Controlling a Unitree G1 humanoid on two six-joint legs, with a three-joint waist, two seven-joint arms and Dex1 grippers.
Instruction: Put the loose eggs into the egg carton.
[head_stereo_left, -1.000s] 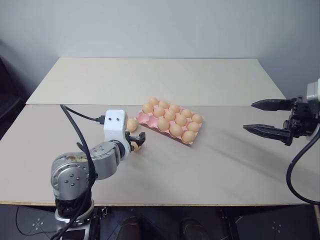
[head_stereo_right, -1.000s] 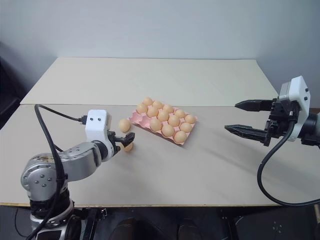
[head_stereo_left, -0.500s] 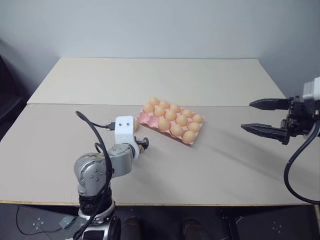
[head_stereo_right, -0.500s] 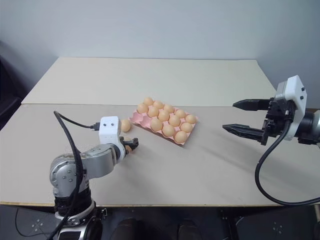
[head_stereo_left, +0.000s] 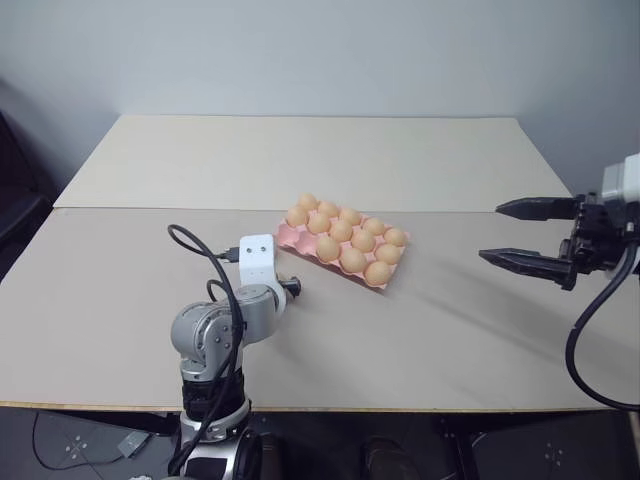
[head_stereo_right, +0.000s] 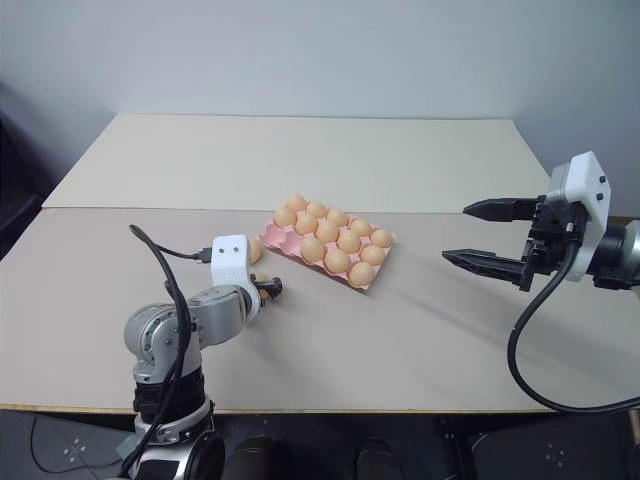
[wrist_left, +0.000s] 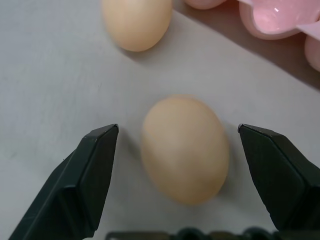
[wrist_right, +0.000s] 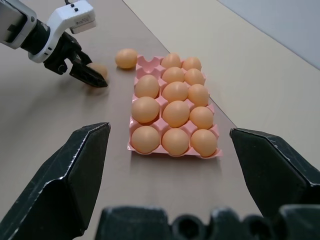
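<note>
Pale counter (head_stereo_left: 450, 330): left gripper (wrist_left: 177, 150) has descended to straddle one loose egg (wrist_left: 185, 149), fingers (wrist_left: 92, 165) released; closure follows. Right gripper (head_stereo_left: 528, 233) hovers released beside egg carton (head_stereo_left: 288, 234).

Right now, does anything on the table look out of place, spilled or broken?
Only the two loose eggs beside the carton: one lies between the left gripper's open fingers, the other near the carton's corner, where two cups show empty. Nothing looks cracked or spilled, and the carton lies flat.
</note>
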